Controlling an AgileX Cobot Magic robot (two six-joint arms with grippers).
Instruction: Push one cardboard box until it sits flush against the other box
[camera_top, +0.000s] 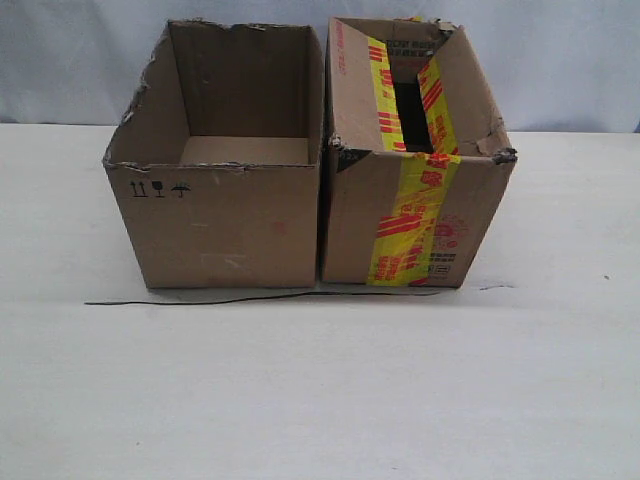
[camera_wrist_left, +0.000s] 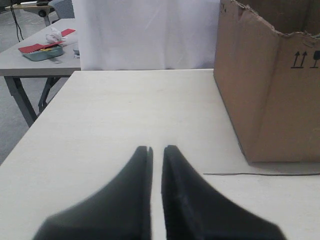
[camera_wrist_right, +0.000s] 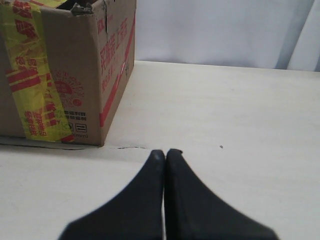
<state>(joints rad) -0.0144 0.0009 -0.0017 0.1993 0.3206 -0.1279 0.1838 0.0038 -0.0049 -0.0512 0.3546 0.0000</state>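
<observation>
Plainly, the cardboard box (camera_top: 420, 215) sat on the worktop (camera_top: 320, 400), its side pressed against the other box (camera_top: 225, 225). The left jaws were almost closed, a thin slit between them, holding nothing. The right jaws were closed tip to tip, empty, near the cardboard box.

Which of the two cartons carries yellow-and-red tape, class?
The cardboard box on the right of the exterior view; the other box is plain brown, untaped.
</observation>
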